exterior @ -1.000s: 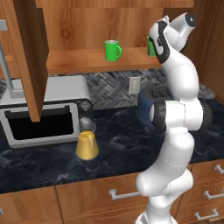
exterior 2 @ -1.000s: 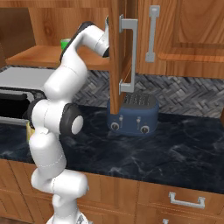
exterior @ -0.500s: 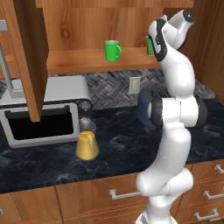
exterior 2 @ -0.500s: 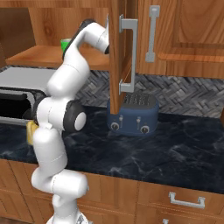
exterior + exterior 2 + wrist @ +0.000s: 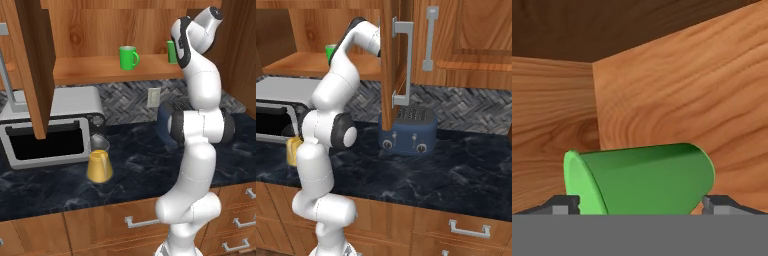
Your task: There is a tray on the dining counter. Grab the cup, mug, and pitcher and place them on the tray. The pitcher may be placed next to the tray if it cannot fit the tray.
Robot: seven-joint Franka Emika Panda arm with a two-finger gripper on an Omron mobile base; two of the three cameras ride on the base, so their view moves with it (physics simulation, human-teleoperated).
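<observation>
The cup (image 5: 647, 182) is a bright green handleless tumbler standing on the wooden cabinet shelf (image 5: 100, 70). The rolled hand view makes it look as if it lies sideways. My gripper (image 5: 642, 204) is open, with one fingertip (image 5: 564, 204) at each side of the cup and close to it. In the left base view the cup (image 5: 171, 51) peeks out just left of my hand. The green mug (image 5: 128, 57) with a loop handle stands further left on the same shelf. The pitcher (image 5: 99, 163), orange-yellow below and clear above, stands on the black counter before the microwave. The tray and the dining counter are out of view.
An open cabinet door (image 5: 30, 65) hangs at the left and another (image 5: 393, 60) just right of my arm. A microwave (image 5: 50, 127) with its door closed sits on the counter (image 5: 130, 165). A blue toaster (image 5: 408, 131) stands by the backsplash.
My hand has edged slightly further into the cabinet around the cup. Cup, mug and pitcher have not moved.
</observation>
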